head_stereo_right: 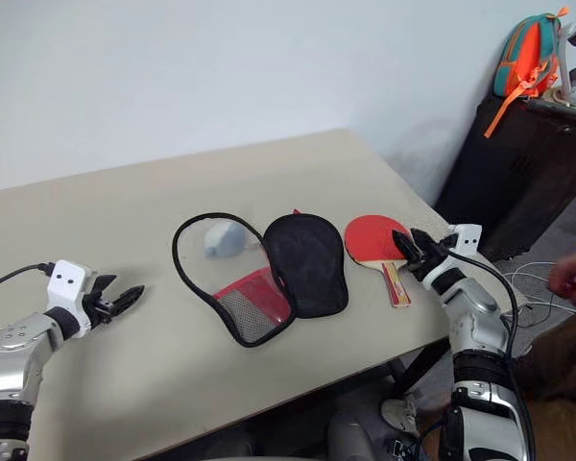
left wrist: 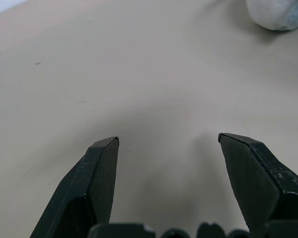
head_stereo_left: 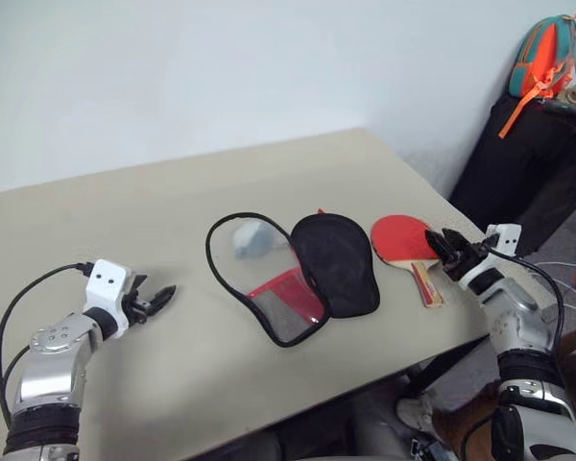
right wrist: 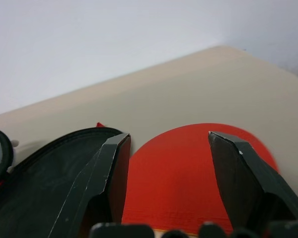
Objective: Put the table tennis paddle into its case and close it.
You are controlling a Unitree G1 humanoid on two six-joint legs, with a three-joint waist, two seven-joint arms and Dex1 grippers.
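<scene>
— Red rubber-faced table tennis paddle [head_stereo_left: 403,240]: where is it placed?
— Right of centre, beside the open black pouch case [head_stereo_left: 302,277], handle toward the lower right.
— Nearer gripper?
— The right gripper [head_stereo_left: 436,244], fingers apart over the neck; the left gripper [head_stereo_left: 159,300] is partly open, empty, well apart.

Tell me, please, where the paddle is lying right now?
The paddle lies flat on the table's right side, just right of the opened case, with the right gripper at its handle.

The right hand [head_stereo_left: 440,244] hides part of the table tennis paddle [head_stereo_left: 401,238].
</scene>
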